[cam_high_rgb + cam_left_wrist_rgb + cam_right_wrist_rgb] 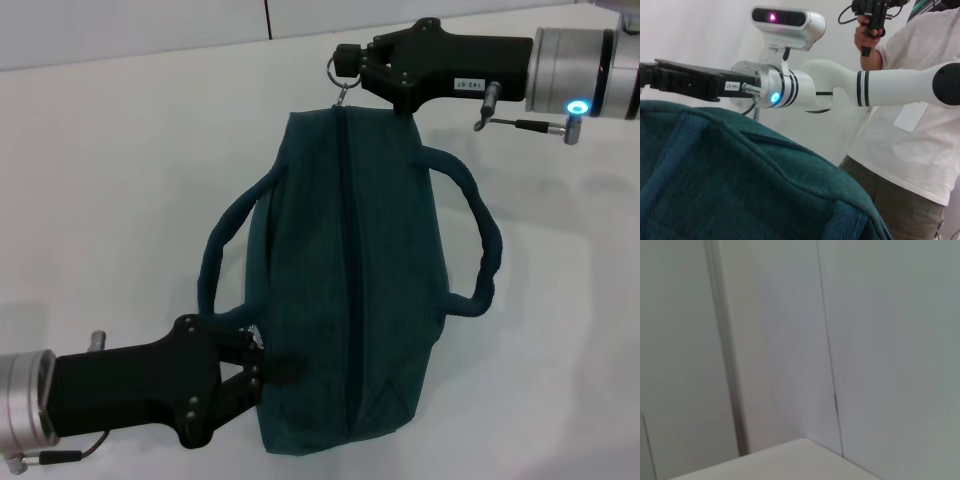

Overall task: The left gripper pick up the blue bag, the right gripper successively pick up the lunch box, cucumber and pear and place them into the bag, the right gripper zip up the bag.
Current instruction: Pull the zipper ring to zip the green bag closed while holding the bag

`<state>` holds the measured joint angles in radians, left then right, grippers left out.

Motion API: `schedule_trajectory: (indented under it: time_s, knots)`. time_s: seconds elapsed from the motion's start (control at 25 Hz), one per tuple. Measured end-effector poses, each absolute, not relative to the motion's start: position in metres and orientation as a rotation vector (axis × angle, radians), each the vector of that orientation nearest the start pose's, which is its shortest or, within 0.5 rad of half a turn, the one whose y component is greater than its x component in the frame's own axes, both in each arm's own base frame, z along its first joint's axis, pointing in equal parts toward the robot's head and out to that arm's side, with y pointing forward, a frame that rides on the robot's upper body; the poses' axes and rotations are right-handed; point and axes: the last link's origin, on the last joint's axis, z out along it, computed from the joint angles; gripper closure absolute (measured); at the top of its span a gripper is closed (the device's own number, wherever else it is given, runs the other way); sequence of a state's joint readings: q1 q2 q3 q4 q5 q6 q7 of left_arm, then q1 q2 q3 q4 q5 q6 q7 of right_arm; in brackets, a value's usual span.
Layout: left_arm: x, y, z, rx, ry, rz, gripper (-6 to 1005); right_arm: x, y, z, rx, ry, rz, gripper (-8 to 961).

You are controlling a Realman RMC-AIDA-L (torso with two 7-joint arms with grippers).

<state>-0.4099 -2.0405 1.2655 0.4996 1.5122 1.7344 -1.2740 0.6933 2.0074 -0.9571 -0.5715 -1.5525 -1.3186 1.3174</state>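
Lying zipped, the blue bag [345, 290] is gripped by the left end effector [255, 372]; the zipper ring [338, 65] is pinched by the right end effector [352, 68].

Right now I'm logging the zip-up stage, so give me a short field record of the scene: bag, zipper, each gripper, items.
bag: blue bag lying on the white table, handles splayed to both sides
zipper: looks closed along the top; ring pull at the far end
right gripper: at the ring pull, shut on it
left gripper: shut on the bag's near end
lunch box, cucumber, pear: none visible outside the bag
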Motion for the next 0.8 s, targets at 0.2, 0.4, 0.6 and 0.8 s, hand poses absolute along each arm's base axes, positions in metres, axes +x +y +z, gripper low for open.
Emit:
schedule_trajectory:
  time_s: [0.2,0.4,0.6,0.8]
  knots:
    - [-0.242,0.251,-0.044,-3.006,-0.608,-1.106,940,0.195,0.4,0.008,-2.576,0.398,0.856,940]
    - [-0.239,0.254,-0.043,-2.984,-0.63,-1.131,940,0.201,0.391,0.004,-2.599,0.426,0.87,940]
    - [-0.236,0.265,-0.033,-2.915,-0.748,-1.179,914,0.204,0.386,0.005,-2.606,0.433,0.89,940]
    - [-0.235,0.276,-0.014,-2.873,-0.88,-1.175,881,0.208,0.383,0.006,-2.606,0.439,0.891,940]
